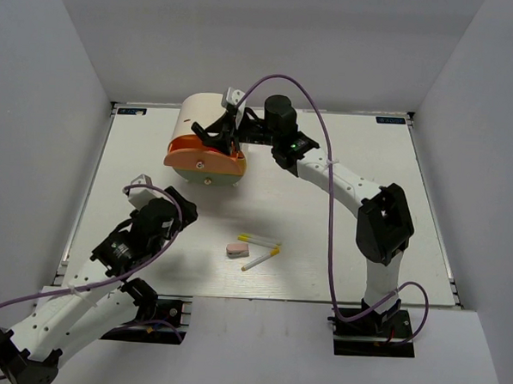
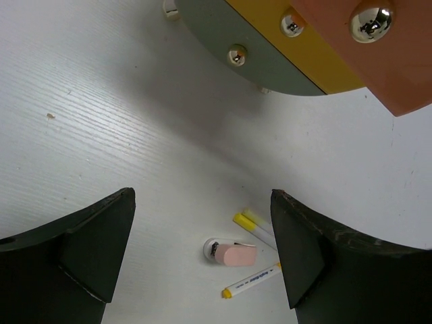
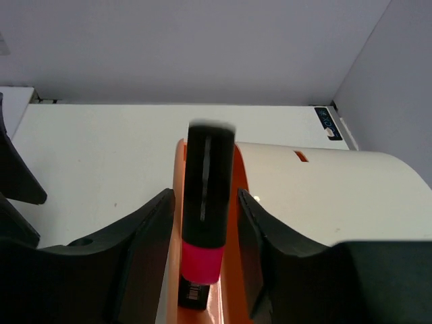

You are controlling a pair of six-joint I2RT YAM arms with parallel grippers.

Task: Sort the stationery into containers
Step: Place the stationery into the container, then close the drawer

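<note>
While the right gripper (image 3: 206, 223) stands part open around a black highlighter (image 3: 207, 202) with pink end over the orange drawer (image 1: 205, 159), left gripper (image 2: 202, 250) wide open, empty, stapler (image 1: 237, 249) and white pens (image 1: 260, 240) on table (image 1: 340, 248)

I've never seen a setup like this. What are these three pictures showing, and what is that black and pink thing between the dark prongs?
Two robot arms are bolted at the near edge of a white table. One picture looks down from above; the other two come from cameras on each arm's wrist. The right gripper is over the open orange drawer of a cream chest, with a black highlighter, pink at one end, between its fingers. Whether it still grips it or is letting go, I cannot tell. The left gripper hangs open and empty. On the table lie a pinkish stapler and two white pens.
</note>
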